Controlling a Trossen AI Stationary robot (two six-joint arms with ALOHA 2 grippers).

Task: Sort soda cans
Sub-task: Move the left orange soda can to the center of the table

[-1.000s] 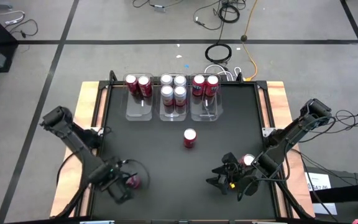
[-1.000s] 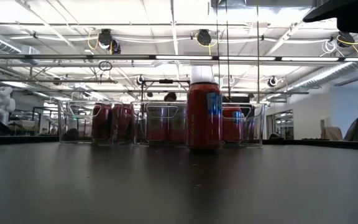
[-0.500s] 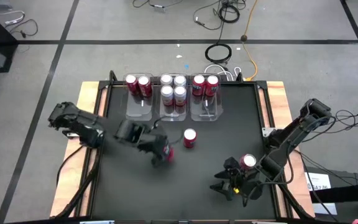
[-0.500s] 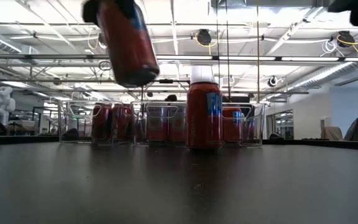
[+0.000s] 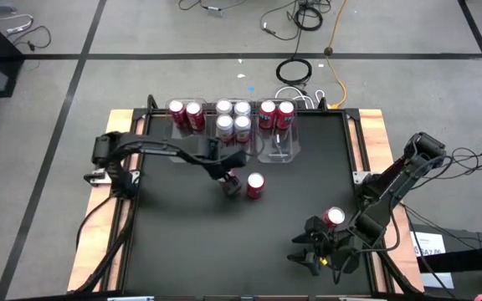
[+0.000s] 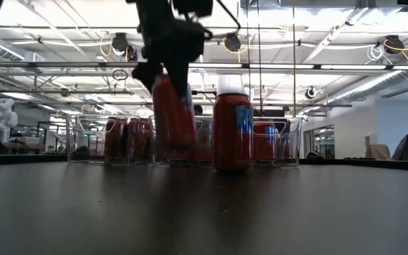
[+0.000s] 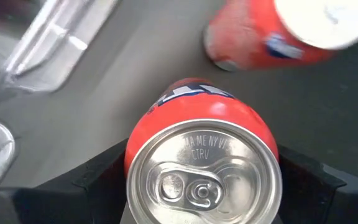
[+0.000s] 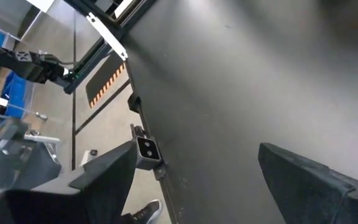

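My left gripper (image 5: 228,179) is out over the middle of the table, shut on a red soda can (image 6: 172,117). Just to its right stands another red can (image 5: 256,186), upright on the table; it also shows in the left wrist view (image 7: 278,31). A third red can (image 5: 334,217) stands by the right arm. My right gripper (image 5: 312,248) hovers open near the table's near right corner, with bare table between its fingers (image 8: 197,180). At the far edge, the sorted cans stand in three clear bins: two red (image 5: 186,114), several silver (image 5: 233,119), two red (image 5: 276,113). My left gripper pinches the red can's body just below its silver top (image 7: 204,177), with one finger (image 7: 98,180) on each of two opposite sides. The fingers come from above (image 6: 170,71). The can hangs below them, tilted, with its bottom (image 6: 179,156) clear of the table.
The three clear bins (image 5: 189,149) sit side by side along the far edge, with room left in their near halves. The black table top is framed by a rail and wooden side boards (image 5: 115,134). Open table lies between the two arms. Cables lie on the floor beyond.
My left gripper has carried the red can from the near left corner across toward the table's middle and far side, to beside the standing red can. The can has stayed at about the same height and is tilted. My right gripper has crept slightly toward the near edge.
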